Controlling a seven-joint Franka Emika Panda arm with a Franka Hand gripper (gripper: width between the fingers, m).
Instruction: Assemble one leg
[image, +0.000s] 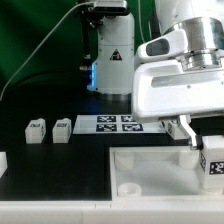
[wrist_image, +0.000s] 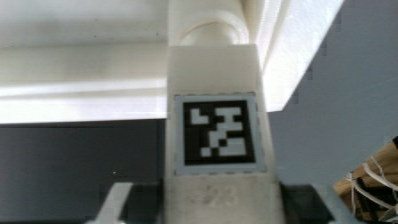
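My gripper (image: 204, 140) is shut on a white leg (image: 213, 160) with a black-and-white tag. It holds the leg upright over the large white square panel (image: 150, 168), near the exterior view's right edge. In the wrist view the leg (wrist_image: 217, 130) fills the middle between my two fingers (wrist_image: 125, 198). Its far end points at the white panel (wrist_image: 89, 50). I cannot tell whether the leg's tip touches the panel. Two more legs (image: 37, 130) (image: 62, 128) stand on the black table at the exterior view's left.
The marker board (image: 115, 123) lies behind the panel. A corner hole (image: 130, 187) shows in the panel near its front. A white part (image: 3, 160) sits at the exterior view's left edge. A white device (image: 108, 50) stands at the back.
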